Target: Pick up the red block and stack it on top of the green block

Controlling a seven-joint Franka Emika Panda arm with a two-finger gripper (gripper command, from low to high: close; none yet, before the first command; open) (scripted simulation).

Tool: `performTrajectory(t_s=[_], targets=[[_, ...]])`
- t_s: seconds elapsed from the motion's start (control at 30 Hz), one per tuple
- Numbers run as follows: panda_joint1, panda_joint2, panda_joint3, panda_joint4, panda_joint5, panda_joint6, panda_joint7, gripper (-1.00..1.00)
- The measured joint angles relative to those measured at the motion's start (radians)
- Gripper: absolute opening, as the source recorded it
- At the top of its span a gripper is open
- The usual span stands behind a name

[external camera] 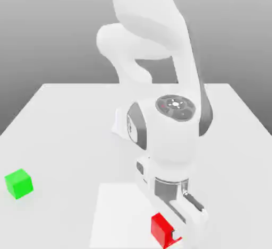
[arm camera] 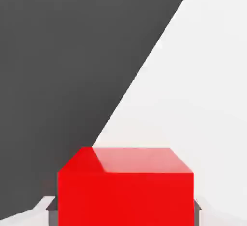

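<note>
The red block (external camera: 161, 228) is a glossy cube near the table's front edge, right of centre in the exterior view. My gripper (external camera: 171, 233) reaches down onto it, one finger on either side, shut on it. In the hand view the red block (arm camera: 125, 191) sits between the fingertips (arm camera: 49, 211), which press against its two sides. The green block (external camera: 19, 183) rests alone on the table, far off toward the exterior view's left and a little farther back than the red one.
The white table (external camera: 69, 131) spreads wide between the two blocks. The arm's large white body (external camera: 164, 131) stands over the table's middle, above the red block. In the hand view the table's edge (arm camera: 144, 75) runs diagonally against a dark floor.
</note>
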Motion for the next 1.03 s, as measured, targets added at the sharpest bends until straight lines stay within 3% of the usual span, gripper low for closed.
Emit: performTrajectory(t_s=[0.17, 0.53, 0.7, 0.9, 0.93, 1.03], targets=[[-0.055, -0.146, 0.05, -0.03, 0.116, -0.112, -0.063, -1.0], [-0.278, -0.253, -0.221, -0.086, 0.235, -0.157, 0.29, -1.0], [-0.44, -0.299, -0.342, -0.111, 0.268, -0.172, 0.479, -1.0], [-0.513, -0.181, -0.368, -0.115, 0.324, -0.048, 0.564, -1.0], [-0.518, -0.153, -0.36, -0.115, 0.332, -0.02, 0.56, 1.0], [-0.518, -0.153, -0.36, -0.115, 0.332, -0.02, 0.56, 1.0]])
